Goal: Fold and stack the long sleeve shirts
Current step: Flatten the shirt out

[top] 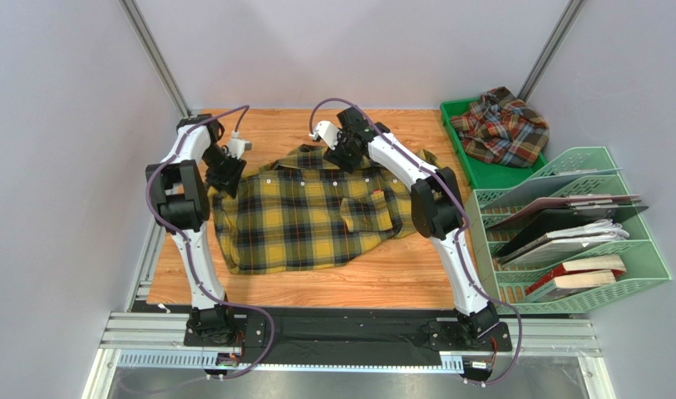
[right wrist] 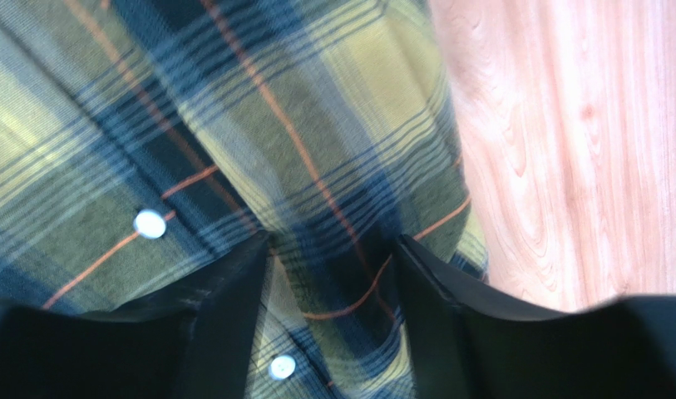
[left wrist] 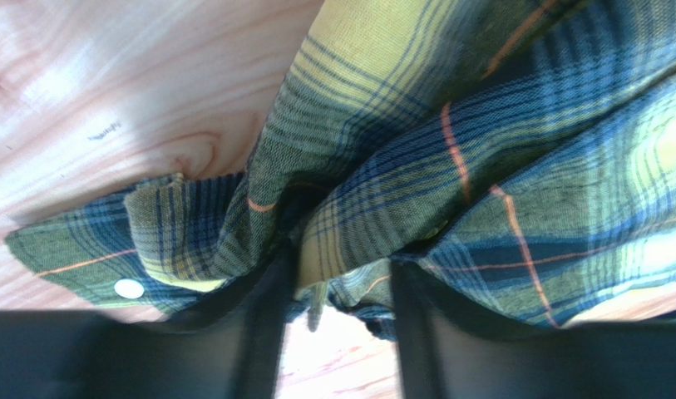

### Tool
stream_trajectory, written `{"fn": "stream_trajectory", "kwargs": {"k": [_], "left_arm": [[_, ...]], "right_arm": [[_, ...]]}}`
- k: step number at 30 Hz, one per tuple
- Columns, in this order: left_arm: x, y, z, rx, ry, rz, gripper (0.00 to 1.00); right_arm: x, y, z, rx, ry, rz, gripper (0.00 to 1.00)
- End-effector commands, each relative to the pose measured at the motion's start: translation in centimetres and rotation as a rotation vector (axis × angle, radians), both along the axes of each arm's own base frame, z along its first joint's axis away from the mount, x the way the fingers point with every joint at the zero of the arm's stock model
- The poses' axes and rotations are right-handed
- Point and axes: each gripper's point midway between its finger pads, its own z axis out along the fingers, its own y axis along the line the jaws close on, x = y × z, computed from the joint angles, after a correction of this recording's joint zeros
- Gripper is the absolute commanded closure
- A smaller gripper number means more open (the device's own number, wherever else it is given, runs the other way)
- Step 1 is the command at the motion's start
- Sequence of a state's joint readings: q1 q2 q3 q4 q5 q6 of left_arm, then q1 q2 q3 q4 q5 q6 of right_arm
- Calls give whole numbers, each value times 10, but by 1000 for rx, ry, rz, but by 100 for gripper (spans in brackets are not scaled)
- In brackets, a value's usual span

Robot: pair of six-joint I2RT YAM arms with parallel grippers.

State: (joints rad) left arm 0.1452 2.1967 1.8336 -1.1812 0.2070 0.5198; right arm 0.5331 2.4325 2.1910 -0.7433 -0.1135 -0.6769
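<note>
Yellow check shirt (top: 312, 212) lies spread mid-surface (top: 349, 283); left fingers (left wrist: 262, 332) straddle bunched cloth at its 10 o'clock shoulder, right fingers (right wrist: 224, 316) sit astride the button placket at 12. Neither is clamped yet; both are closing. Risk: a shallow pinch slips on lifting, or uneven pulls skew the fold

A light-brown wooden tabletop (top: 382, 278) is carrying a yellow and black plaid flannel shirt (top: 303, 220), which is lying spread open across its middle. A green plastic tray (top: 482, 170) is sitting at its far right corner.
</note>
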Motion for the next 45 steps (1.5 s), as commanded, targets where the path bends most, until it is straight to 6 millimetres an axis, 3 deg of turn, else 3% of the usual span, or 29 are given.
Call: {"fn": "stream_trajectory", "kwargs": {"k": [1, 2, 3, 4, 5, 8, 9, 11, 12, 13, 14, 15, 16, 17, 18, 21, 23, 24, 25, 26, 27, 28, 29, 30, 32, 33, 36, 40, 45], "left_arm": [[5, 8, 25, 25, -89, -41, 62], [8, 5, 36, 17, -122, -48, 74], [10, 0, 44, -12, -151, -49, 80], [14, -2, 53, -21, -187, -52, 87], [16, -4, 69, -26, -234, -56, 100], [14, -20, 106, -103, -331, -131, 100], [9, -26, 115, -127, -345, -167, 100], [-14, -43, 135, -184, -370, -301, 100], [-32, -48, 129, -207, -337, -344, 100], [-52, -54, 136, -209, -346, -445, 100], [-66, -64, 131, -215, -322, -512, 100], [-96, -70, 108, -233, -236, -562, 100], [-113, -74, 106, -214, -241, -661, 100], [-129, -77, 94, -173, -195, -738, 100], [-162, -80, 65, -180, -96, -790, 100], [-181, -71, 30, -90, -56, -856, 100], [-176, -57, 11, -36, -5, -801, 99], [-165, -54, 12, -34, -15, -758, 95], [-161, -52, 12, -59, 7, -685, 83], [-151, -50, 20, -129, -25, -587, 77], [-127, -47, 44, -149, -90, -531, 71], [-115, -45, 50, -183, -105, -446, 55], [-100, -38, 62, -219, -156, -362, 48], [-72, -32, 81, -205, -242, -328, 45], [-50, -24, 82, -182, -263, -241, 42], [-28, -17, 86, -140, -323, -225, 41], [1, -12, 75, -70, -325, -176, 40], [24, -18, 39, -17, -255, -183, 39], [43, -11, 16, 86, -239, -199, 38]], "right_arm": [[32, -7, 19, 13, -73, -39, 52], [34, -9, 18, 9, -77, -44, 58], [36, -11, 21, 10, -84, -45, 74], [37, -11, 23, 12, -90, -46, 84], [37, -11, 25, 15, -94, -52, 100], [41, -10, 45, 52, -124, -73, 100], [45, -13, 60, 74, -148, -90, 100], [51, -18, 82, 138, -162, -144, 100], [52, -19, 93, 166, -166, -165, 100], [52, -21, 110, 204, -175, -173, 100], [54, -28, 122, 230, -181, -193, 100], [52, -30, 126, 261, -162, -219, 100], [48, -30, 140, 293, -159, -211, 100], [47, -35, 140, 300, -147, -227, 100], [45, -38, 141, 311, -129, -243, 100], [35, -46, 138, 322, -79, -255, 100], [29, -52, 134, 325, -47, -261, 100], [21, -55, 122, 304, -6, -262, 100], [17, -55, 118, 305, 15, -253, 100], [14, -57, 115, 302, 33, -251, 100], [8, -59, 110, 292, 58, -249, 100], [5, -58, 105, 290, 77, -243, 100], [3, -56, 104, 291, 90, -239, 100], [0, -57, 100, 288, 108, -241, 100], [-2, -55, 100, 296, 122, -240, 100], [-3, -56, 99, 295, 125, -240, 100], [-3, -56, 98, 289, 126, -239, 100], [-1, -59, 93, 277, 127, -244, 100], [2, -62, 87, 266, 131, -251, 100]]}}
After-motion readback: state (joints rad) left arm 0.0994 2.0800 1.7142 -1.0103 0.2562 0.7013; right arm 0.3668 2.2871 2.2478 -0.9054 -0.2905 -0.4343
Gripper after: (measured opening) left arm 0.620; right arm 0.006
